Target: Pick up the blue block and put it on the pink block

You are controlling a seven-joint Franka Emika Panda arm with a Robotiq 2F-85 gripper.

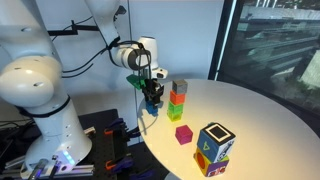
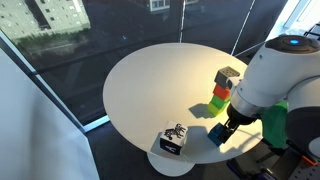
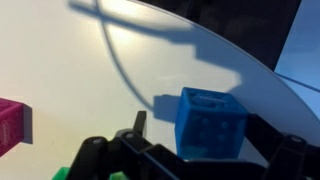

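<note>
I have the gripper [image 3: 195,150] low over the worktop [image 2: 150,80], its jaws spread wide on either side of the blue block [image 3: 210,122] and, as far as the wrist view shows, not touching it. The block sits flat on the worktop close to the rim, nearer one jaw than the other. I judge it a light, rigid cube that won't give under pressure. Its flat sides may be a little slick, and the top is dimpled. I'd centre first, then pinch two opposite side faces at mid-height, gently, so the block doesn't skid towards the rim. The pink block [image 1: 183,134] stands apart on the worktop.
</note>
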